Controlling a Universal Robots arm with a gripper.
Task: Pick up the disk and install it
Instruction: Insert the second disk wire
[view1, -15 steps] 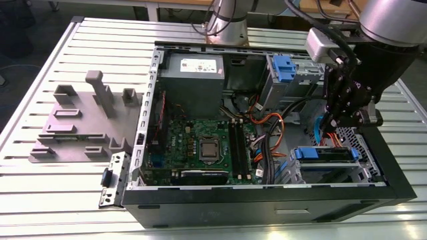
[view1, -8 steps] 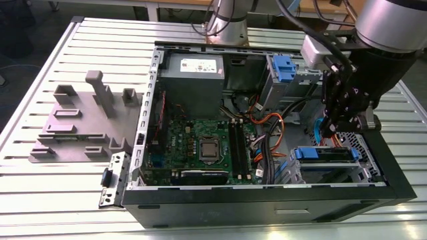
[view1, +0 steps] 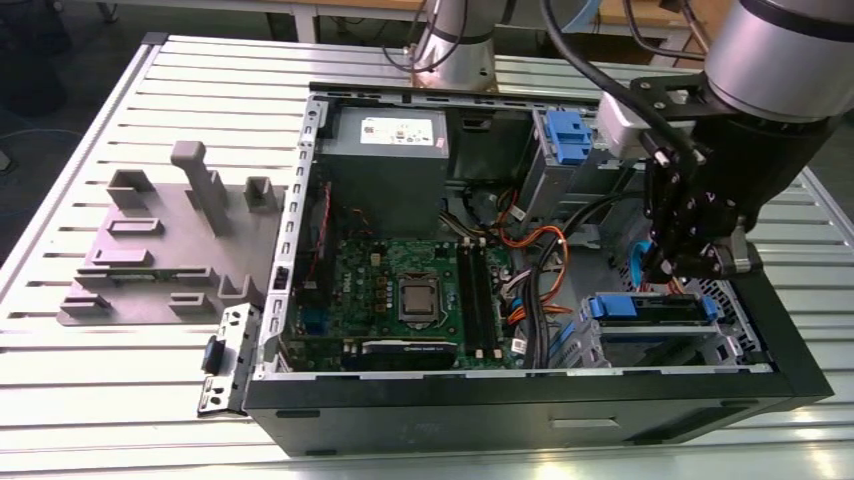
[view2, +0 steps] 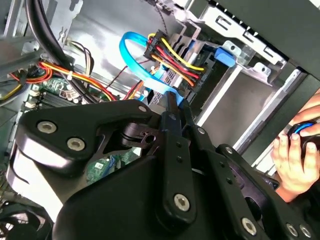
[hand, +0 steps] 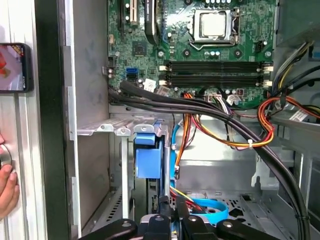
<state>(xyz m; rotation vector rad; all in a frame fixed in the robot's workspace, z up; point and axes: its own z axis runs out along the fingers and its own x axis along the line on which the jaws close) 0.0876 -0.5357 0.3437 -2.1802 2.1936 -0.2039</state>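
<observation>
The gripper (view1: 697, 262) hangs inside the open computer case (view1: 534, 400), fingers (view2: 172, 125) squeezed together on a blue cable (view2: 131, 57), near the disk (view1: 650, 308).

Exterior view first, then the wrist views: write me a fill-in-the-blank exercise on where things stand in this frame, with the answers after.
1. In the exterior view the gripper reaches into the open computer ___.
2. The disk sits in a drive cage close to the gripper, framed by a bright ___ bracket.
3. To the exterior view's left of the computer, a ___ fixture plate lies on the slatted table.
4. In the second wrist view a person's ___ shows outside the computer's wall.

Missing words: case; blue; grey; hand
</observation>
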